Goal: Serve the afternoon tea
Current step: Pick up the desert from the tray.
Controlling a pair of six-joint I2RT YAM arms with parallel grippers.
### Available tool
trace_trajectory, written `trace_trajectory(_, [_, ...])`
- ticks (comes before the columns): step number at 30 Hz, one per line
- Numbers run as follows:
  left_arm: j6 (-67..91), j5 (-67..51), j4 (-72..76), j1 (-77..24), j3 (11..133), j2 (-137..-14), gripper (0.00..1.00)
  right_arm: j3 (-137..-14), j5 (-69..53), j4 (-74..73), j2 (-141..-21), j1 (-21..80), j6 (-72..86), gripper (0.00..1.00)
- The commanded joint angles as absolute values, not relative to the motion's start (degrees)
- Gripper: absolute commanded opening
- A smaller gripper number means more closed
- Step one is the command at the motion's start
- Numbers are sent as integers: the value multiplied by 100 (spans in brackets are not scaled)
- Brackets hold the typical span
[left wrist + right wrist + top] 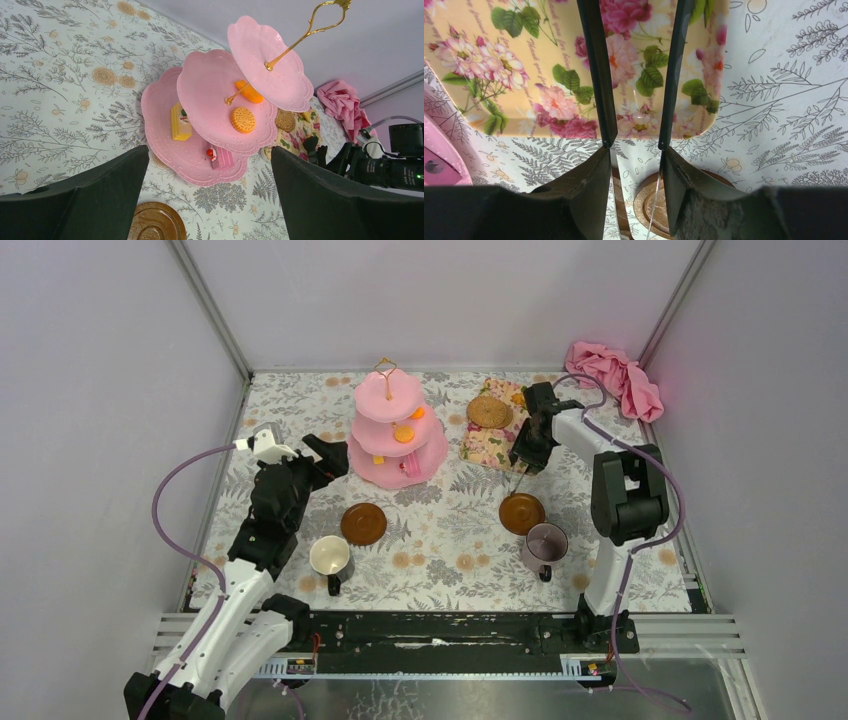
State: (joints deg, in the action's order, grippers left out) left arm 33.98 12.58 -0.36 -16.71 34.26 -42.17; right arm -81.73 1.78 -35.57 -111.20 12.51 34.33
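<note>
- The table, in its grey leaf-print cover, runs under both arms.
- The pink three-tier cake stand stands upright just ahead of the left gripper, framed between its fingers in the wrist view. It is well to the left of the right gripper.
- The floral tray lies flat under and ahead of the right gripper, its near edge level with the fingertips.
- The pink cloth is bunched in the far corner, beyond and to the right of the right gripper.
- The left gripper is spread wide, holding nothing, apart from the stand.
- The right gripper is pinching the slim black tongs, a finger pressed on each outer side. The two arms stand slightly apart and reach out over the tray, and their tips run out of the wrist view.
- The white mug sits on the near side of the left gripper; the purple mug sits on the near side of the right one.
- One brown saucer lies beside the white mug. The second brown saucer lies just behind the right gripper, beside the purple mug.
- A tan round disc rests on the tray's far end, beyond the right gripper.
- On the stand's middle tier sit an orange round biscuit and an orange wedge. On the bottom tier are a yellow slice and a pink slice.
</note>
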Motion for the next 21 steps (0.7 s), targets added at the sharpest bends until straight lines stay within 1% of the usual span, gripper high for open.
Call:
trace_trajectory(1, [3355,1230,299,-1644,3450,-4208,100,-8566,-8,-3691,-11209,1184,3341,47])
trace_trajectory(16, [3357,1237,281,-1644,3458,-4231,100,-8974,-165,-3728,-11571,972,3259,46])
trace_trajectory(21, [3349,1242,270,-1637,3454,-4225,100,-9040,-237,-3723,-11641,956,3225,41])
